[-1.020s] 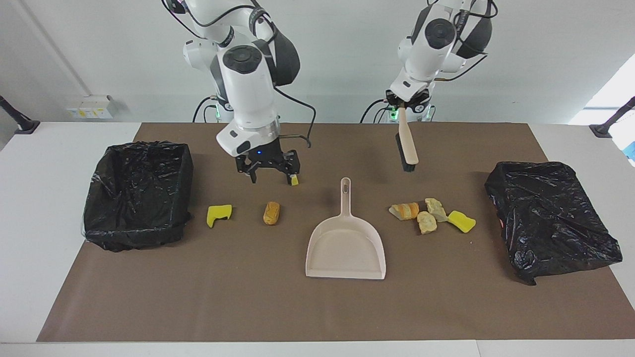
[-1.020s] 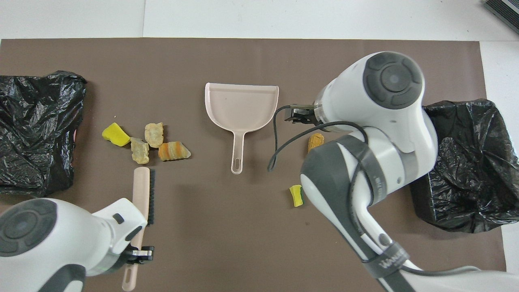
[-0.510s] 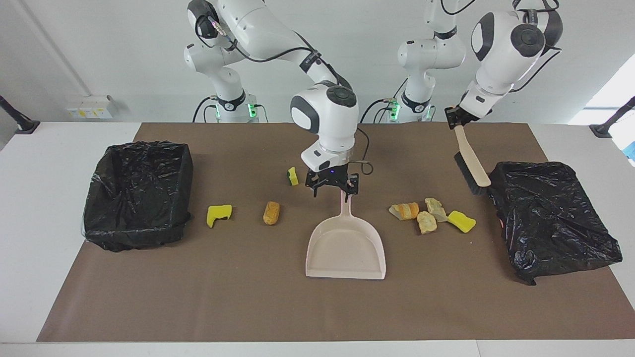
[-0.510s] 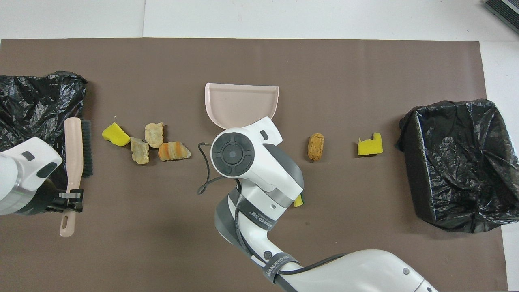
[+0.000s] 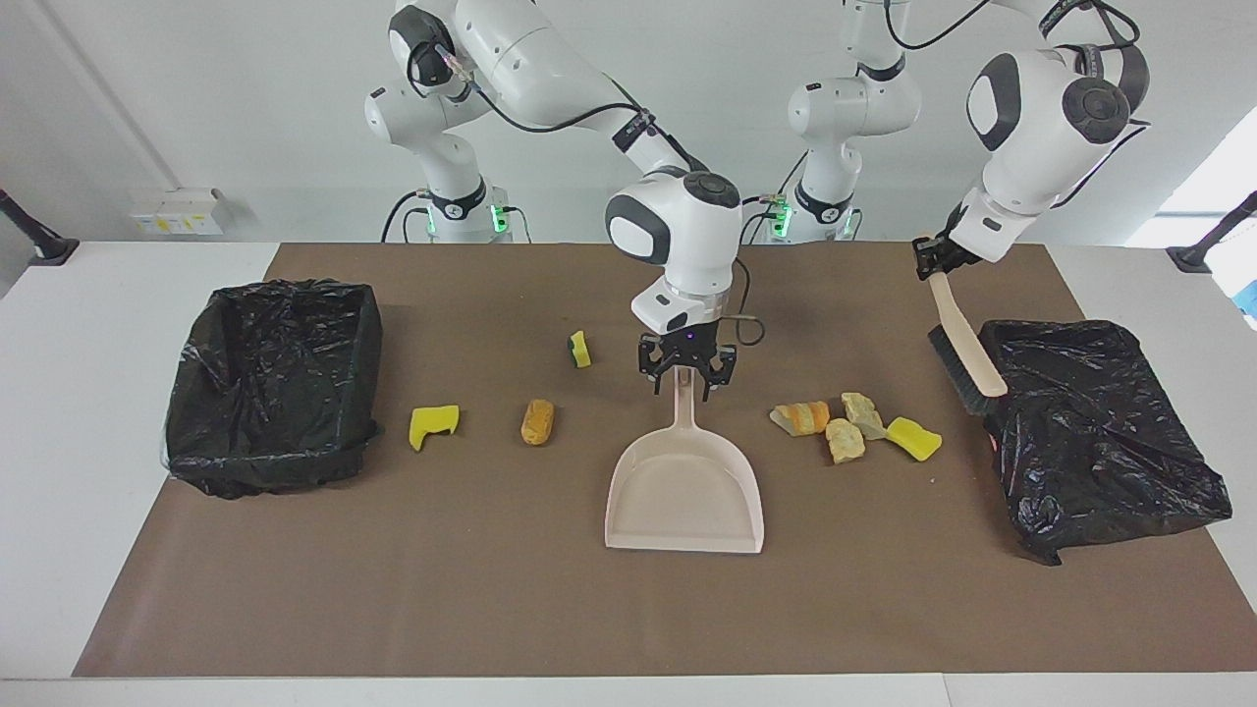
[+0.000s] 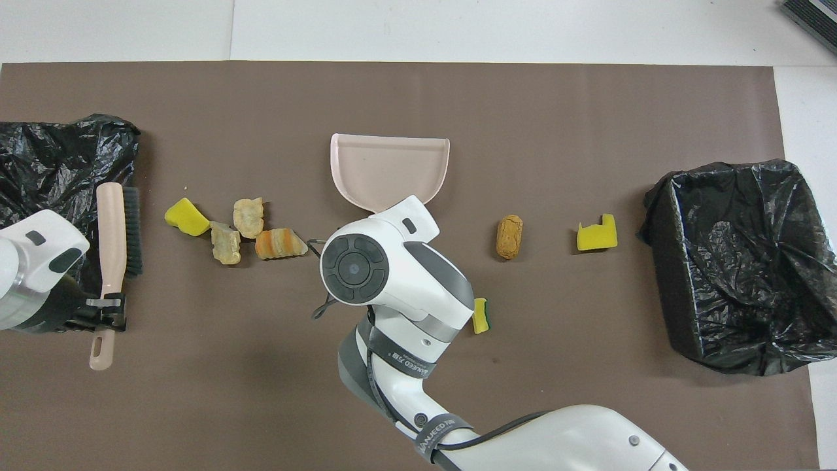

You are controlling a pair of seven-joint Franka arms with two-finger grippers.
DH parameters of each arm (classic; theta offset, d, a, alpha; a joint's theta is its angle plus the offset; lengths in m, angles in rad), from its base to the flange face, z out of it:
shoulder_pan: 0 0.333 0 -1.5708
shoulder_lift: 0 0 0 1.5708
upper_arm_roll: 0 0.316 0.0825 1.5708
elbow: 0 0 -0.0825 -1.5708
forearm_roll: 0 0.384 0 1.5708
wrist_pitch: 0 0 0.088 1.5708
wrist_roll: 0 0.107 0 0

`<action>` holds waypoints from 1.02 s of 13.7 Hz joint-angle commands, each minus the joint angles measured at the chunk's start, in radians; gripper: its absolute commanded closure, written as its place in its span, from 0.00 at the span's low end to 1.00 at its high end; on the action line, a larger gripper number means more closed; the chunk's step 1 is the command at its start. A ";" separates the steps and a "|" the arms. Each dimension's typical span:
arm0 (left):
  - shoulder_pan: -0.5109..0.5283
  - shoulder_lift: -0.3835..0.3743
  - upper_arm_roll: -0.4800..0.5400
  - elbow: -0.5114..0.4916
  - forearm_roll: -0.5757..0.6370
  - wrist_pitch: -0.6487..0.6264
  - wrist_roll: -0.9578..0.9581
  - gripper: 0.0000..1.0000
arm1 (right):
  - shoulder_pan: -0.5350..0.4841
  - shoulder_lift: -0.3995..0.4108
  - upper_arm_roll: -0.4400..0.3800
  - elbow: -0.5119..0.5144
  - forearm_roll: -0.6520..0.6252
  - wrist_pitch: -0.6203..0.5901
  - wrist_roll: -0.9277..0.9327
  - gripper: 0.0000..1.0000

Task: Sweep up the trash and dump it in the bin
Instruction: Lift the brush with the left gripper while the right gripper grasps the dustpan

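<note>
Facing and overhead views of the worktop [image 5: 79, 442], covered by a matte brown mat [image 5: 491, 609]; positions are given from the dustpan [image 5: 684, 491], reading from the right arm's end to the left arm's end.

**Tools.** The right tool [image 5: 684, 386] is low over the dustpan's handle tip. Its fingers are apart, one on each side of the handle, and whether they touch it cannot be told. The left tool [image 5: 933, 260] is clamped on the handle of the brush [image 5: 967, 358]. The brush hangs tilted, with its bristle head over the edge of the crumpled bag [image 5: 1095, 432] toward the left arm's end from the dustpan.

**Views.** The overhead view hides the right tool and the dustpan handle under the arm's wrist; only the facing view shows them. The overhead view shows the left tool [image 6: 104, 313] gripping just short of the handle's hanging hole.

**Trash and materials.**
- The dustpan is smooth beige plastic, lying flat.
- Toward the right arm's end from it are the open black-lined bin [image 5: 270, 383], a notched yellow sponge [image 5: 433, 424] and a tan roll [image 5: 537, 421].
- The green-backed sponge [image 5: 580, 349] lies nearer the robots.
- Toward the left arm's end lies a cluster [image 5: 849, 427] of three bread-like chunks and one yellow sponge.
</note>
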 commanded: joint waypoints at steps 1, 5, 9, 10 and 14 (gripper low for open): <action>0.008 -0.009 -0.003 0.006 0.014 -0.016 -0.002 1.00 | -0.010 0.006 0.007 -0.025 -0.029 0.035 -0.005 0.34; 0.013 -0.011 -0.003 0.003 0.014 -0.016 0.000 1.00 | -0.002 0.001 0.008 -0.027 -0.023 0.022 -0.046 0.62; 0.015 -0.014 -0.003 -0.002 0.014 -0.019 -0.002 1.00 | 0.001 -0.007 0.011 -0.019 -0.019 0.015 -0.155 1.00; 0.021 -0.014 -0.002 -0.002 0.014 -0.014 0.000 1.00 | -0.011 -0.026 0.016 -0.020 0.004 0.011 -0.199 1.00; 0.045 0.025 -0.003 -0.011 0.014 0.018 -0.003 1.00 | -0.069 -0.121 0.024 -0.034 0.154 -0.070 -0.504 1.00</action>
